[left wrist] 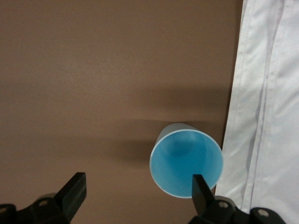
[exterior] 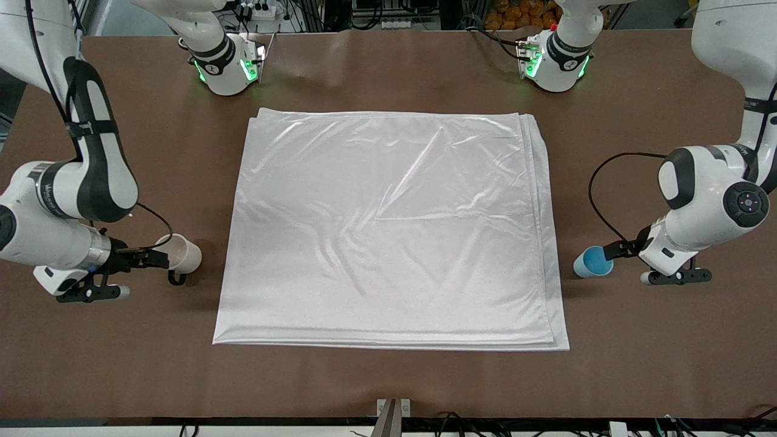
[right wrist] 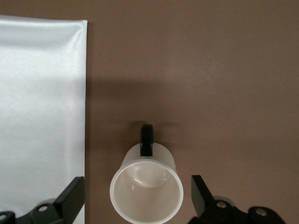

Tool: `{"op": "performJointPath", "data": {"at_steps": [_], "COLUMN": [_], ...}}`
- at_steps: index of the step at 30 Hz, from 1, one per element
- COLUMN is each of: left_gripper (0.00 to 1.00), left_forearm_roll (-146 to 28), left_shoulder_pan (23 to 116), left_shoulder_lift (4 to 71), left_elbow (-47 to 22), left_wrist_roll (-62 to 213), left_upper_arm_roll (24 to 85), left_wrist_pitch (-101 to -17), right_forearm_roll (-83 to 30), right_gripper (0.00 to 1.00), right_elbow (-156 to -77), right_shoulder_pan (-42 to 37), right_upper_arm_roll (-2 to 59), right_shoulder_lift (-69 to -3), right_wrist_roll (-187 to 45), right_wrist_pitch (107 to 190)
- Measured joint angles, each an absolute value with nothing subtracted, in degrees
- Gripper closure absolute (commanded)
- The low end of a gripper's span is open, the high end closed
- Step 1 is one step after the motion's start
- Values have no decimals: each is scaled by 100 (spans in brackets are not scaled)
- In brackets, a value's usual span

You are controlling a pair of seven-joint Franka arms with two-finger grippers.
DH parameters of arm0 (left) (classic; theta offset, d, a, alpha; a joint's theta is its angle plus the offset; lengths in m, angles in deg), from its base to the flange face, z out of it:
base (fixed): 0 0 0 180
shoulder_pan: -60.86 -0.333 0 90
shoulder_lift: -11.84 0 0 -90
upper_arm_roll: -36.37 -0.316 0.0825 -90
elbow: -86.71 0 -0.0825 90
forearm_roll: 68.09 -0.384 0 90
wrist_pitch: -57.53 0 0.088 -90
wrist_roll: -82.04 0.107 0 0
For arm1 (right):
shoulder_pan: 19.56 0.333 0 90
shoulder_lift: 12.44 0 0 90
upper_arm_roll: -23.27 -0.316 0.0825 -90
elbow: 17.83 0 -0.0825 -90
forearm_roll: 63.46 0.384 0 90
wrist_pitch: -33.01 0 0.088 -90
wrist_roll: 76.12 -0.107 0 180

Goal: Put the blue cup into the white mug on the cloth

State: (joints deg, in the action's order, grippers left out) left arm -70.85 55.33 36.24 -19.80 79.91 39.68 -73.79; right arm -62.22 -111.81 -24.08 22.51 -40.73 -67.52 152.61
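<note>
The blue cup point(exterior: 593, 262) stands upright on the brown table, just off the cloth's point(exterior: 388, 230) edge at the left arm's end. My left gripper point(exterior: 614, 249) is open above it. In the left wrist view the cup point(left wrist: 187, 161) sits below one finger point(left wrist: 201, 191), off the middle of my left gripper point(left wrist: 138, 191), next to the cloth point(left wrist: 266, 116). The white mug point(exterior: 182, 255) stands off the cloth at the right arm's end. My right gripper point(exterior: 155, 258) is open, and the mug point(right wrist: 146, 191) stands below its spread fingers with its black handle point(right wrist: 146, 140) pointing away. The cloth point(right wrist: 42, 102) is bare.
The two arm bases point(exterior: 227, 67) point(exterior: 555, 60) with green lights stand at the table's edge farthest from the front camera. A black cable point(exterior: 598, 194) loops in the air beside the left arm. A small metal bracket point(exterior: 393, 413) sits at the nearest edge.
</note>
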Motion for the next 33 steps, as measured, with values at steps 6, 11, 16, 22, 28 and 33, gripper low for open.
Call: {"op": "performJointPath", "data": {"at_steps": [6,11,16,22,28,33], "left_gripper": [0,0,0,23,55,90], "left_forearm_roll": [-7085,-7085,-7085,-7085,-7085,-7085], "left_shoulder_pan": [5523,5532,5531,5532,5532,5531], "left_shoulder_lift": [3868,3973,4030,4124,4191,4238], "left_elbow": [-1980,-1980,-1980,-1980,-1980,-1980], "left_wrist_roll": [7985,7980,7978,7975,7972,7972], "left_upper_arm_roll": [3972,3978,3979,3980,3981,3981], "left_wrist_pitch": [-7567,-7600,-7600,-7607,-7667,-7726], "right_forearm_roll": [-6292,-6324,-6352,-6365,-6367,-6368], "right_gripper": [0,0,0,0,0,0], "right_elbow": [-11177,-11175,-11172,-11168,-11159,-11143], "right_shoulder_pan": [-2303,-2275,-2284,-2335,-2370,-2369], "right_upper_arm_roll": [2241,2242,2247,2264,2282,2283], "right_shoulder_lift": [-4258,-4352,-4430,-4550,-4654,-4708], "right_wrist_roll": [-6728,-6728,-6725,-6620,-6521,-6517], "right_wrist_pitch": [15318,15322,15337,15502,15601,15613]}}
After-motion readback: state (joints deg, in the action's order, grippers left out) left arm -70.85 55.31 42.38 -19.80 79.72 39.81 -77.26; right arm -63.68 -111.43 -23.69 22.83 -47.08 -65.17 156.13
